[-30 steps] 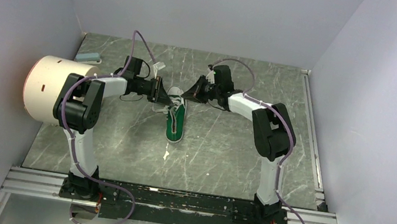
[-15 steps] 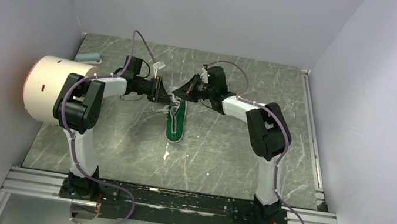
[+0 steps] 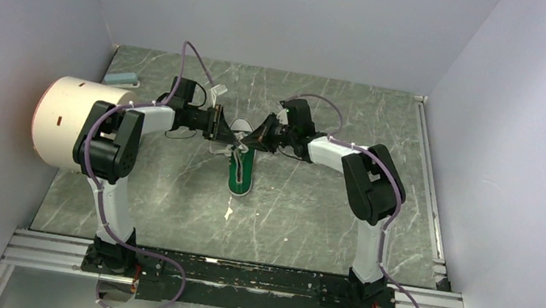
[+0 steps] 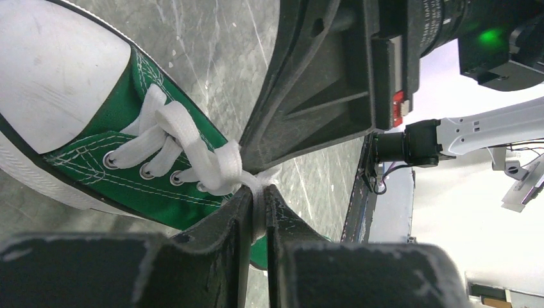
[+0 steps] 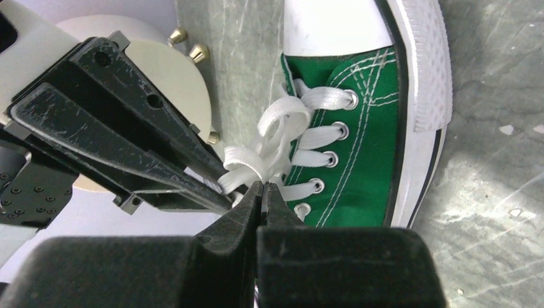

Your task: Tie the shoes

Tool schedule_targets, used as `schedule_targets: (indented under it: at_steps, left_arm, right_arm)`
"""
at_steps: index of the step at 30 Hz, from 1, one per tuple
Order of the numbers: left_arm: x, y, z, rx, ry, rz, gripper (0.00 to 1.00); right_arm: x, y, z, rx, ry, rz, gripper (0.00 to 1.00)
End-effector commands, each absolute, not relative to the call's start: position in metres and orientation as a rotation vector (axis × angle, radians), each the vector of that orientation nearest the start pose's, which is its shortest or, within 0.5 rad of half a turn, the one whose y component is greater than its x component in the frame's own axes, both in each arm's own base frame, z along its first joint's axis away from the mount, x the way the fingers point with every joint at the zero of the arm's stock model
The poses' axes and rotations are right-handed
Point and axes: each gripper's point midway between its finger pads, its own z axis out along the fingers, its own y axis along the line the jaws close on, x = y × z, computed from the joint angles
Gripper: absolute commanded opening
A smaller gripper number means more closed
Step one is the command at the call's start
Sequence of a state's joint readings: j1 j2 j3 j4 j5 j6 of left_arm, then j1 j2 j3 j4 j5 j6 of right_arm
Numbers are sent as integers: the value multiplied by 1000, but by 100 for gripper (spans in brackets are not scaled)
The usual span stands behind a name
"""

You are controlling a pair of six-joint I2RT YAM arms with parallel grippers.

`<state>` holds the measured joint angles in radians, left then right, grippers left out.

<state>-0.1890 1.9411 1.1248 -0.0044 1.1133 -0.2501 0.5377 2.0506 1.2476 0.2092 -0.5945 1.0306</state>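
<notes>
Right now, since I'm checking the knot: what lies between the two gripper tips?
Only bunched white lace of the green sneaker, which both the left gripper and right gripper pinch; the wrist views show it.

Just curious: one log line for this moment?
left pincer: shut on white lace | right pincer: shut on white lace | green sneaker: sole down

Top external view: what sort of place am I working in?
Probably an enclosed robot test cell, not a home: plain pale walls box in a grey marble-patterned tabletop, and an aluminium rail runs along its near edge.
</notes>
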Motion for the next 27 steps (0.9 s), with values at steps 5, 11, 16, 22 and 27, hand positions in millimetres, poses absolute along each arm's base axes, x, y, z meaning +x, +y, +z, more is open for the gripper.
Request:
schedule_targets:
  at_steps: [5,11,16,22,27]
  left_arm:
    - [358,-238,105,519,2166,-1553,20]
    - [359,-238,102,505,2176,-1550,28]
    - [356,-238,93,503,2202,-1544,46]
    - [355,-244,90,494,2202,-1546,55]
    - [357,-250,90,513,2206,-1544,53]
  right_arm:
    - [358,375,98,92,2487,1517,0]
    - [350,377,89,65,2513,1571,0]
    - [351,382,94,54,2494,1623,0]
    - [347,383,95,30,2491,1645,0]
    - [345,383,95,-11,2496,1645,0]
